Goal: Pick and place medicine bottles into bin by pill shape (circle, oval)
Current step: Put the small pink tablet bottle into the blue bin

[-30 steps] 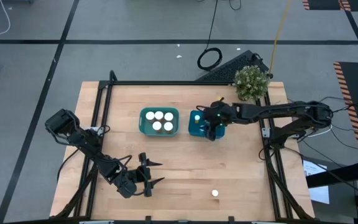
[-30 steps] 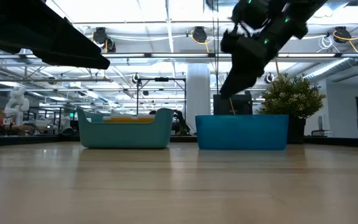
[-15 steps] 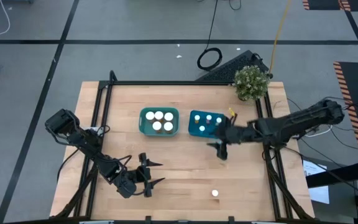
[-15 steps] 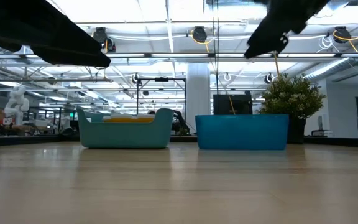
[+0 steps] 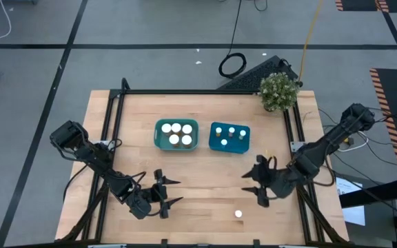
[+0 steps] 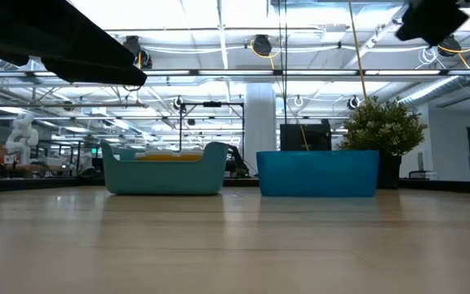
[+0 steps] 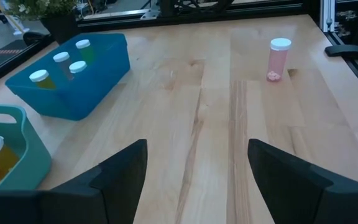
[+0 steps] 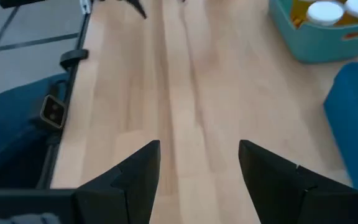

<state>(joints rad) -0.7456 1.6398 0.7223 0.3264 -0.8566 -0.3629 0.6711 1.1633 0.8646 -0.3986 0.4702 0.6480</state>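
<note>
Right end effector (image 5: 258,187) hovered spread and empty over the light wooden table (image 5: 198,207), near the lone pink white-capped medicine bottle (image 5: 238,213) at the near edge. Left end effector (image 5: 164,193) waited spread at near left. Other bottles sat in the teal bin (image 5: 161,141) and blue bin (image 5: 216,145).

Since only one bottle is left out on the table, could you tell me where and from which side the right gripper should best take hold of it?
The last bottle stands upright and alone on bare wood, a slim pink cylinder under a white cap. I would grip its body just below the cap, coming from above. The open right gripper is already nearest.
</note>
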